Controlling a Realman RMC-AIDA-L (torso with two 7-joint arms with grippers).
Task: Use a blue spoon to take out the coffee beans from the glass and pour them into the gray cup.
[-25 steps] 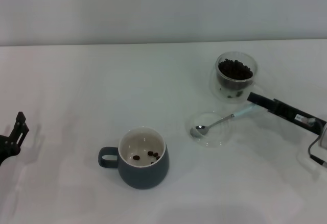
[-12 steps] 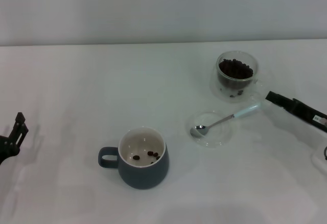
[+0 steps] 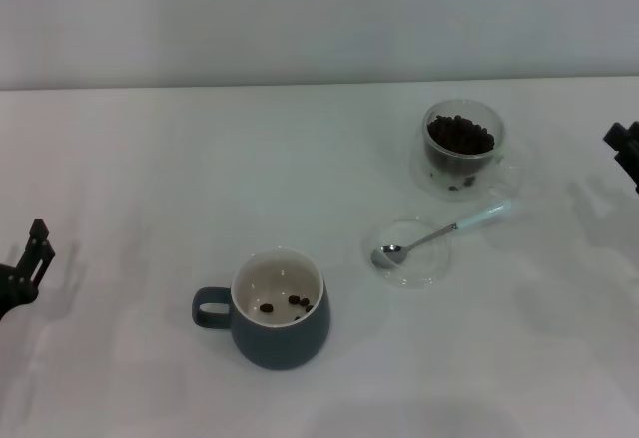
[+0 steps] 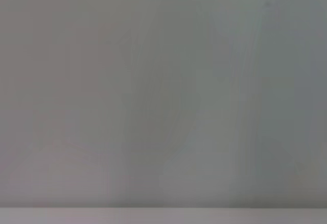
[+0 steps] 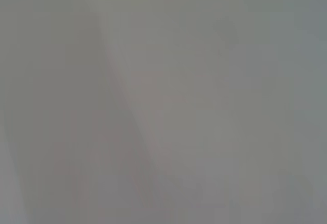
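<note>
Head view, blue spoon [image 3: 439, 234]: bowl on a clear saucer [image 3: 411, 261], handle toward the glass [image 3: 461, 149].
Head view, coffee beans [image 3: 460, 136]: heaped in the glass; about 5 in the gray cup [image 3: 278, 308].
Head view, end effectors: left end effector [image 3: 28, 263] at desk [image 3: 150, 159] edge, right end effector [image 3: 624, 147] at far edge; fingers unclear.
Wrist views: blank gray.

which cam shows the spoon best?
Head view. The spoon is fully visible there, bowl resting on the clear saucer, pale-blue handle pointing toward the glass. Both wrist views show only a blank grey surface, no spoon.
</note>
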